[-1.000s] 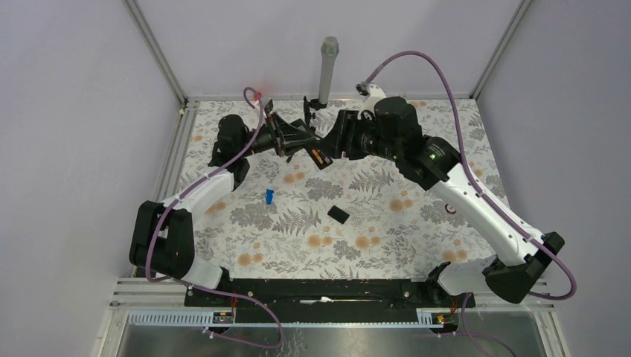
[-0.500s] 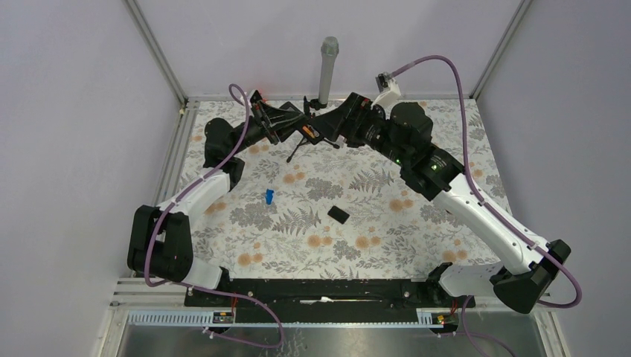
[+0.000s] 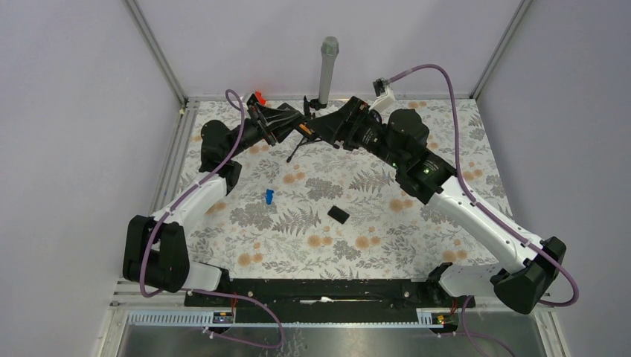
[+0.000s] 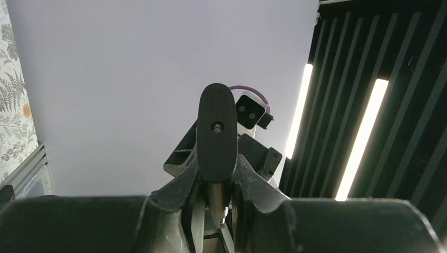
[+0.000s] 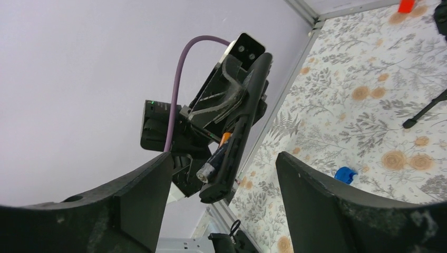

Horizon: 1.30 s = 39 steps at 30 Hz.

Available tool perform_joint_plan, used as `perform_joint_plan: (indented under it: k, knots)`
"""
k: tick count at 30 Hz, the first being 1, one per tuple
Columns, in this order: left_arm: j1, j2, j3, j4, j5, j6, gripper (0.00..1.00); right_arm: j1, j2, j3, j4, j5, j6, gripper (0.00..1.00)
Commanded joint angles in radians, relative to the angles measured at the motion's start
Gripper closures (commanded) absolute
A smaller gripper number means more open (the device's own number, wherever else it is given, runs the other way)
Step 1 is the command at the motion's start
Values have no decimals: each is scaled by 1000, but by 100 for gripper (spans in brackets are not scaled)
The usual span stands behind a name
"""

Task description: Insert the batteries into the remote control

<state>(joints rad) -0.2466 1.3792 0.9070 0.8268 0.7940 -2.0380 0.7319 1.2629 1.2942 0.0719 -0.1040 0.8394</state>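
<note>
The remote [image 5: 240,129] is hanging tilted in the air over the far part of the table [image 3: 372,245], with its open battery bay facing the right wrist camera. One battery [image 5: 213,162], orange with a silvery end, is lying in that bay near the remote's lower end. The left gripper [image 4: 216,176] is clamping the remote by its sides, jaws pressed onto it. In the left wrist view the remote is showing end-on between the fingers [image 4: 179,184].

The right gripper [image 5: 224,161] is pointing at the remote from the other side. Its jaws are standing wide apart and gripping nothing, one finger [image 5: 142,195] on each side of the view. I cannot tell whether its tips are touching the remote.

Below them, a blue piece [image 3: 268,196] is lying on the floral cloth. A black cover [image 3: 338,214] is lying nearer the middle, well apart from it. A grey post [image 3: 327,71] is standing at the far edge.
</note>
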Motion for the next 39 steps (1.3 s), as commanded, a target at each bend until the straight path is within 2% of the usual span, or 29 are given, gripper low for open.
perform_joint_plan:
  k: [1,7,17,30,39]
  knots:
    - [4,-34,-2,18,-28,-19,100,-7,-13,-19,131,-55,38,25]
    - [4,-31,-6,24,-32,-27,100,-8,-10,-53,195,-83,65,40]
    - [4,-43,-3,29,-25,-21,100,-13,20,-46,196,-98,100,56]
    - [4,-61,13,34,-5,13,100,-17,53,-29,170,-117,141,68]
    - [4,-85,66,-58,4,132,100,-25,87,7,67,-118,174,79]
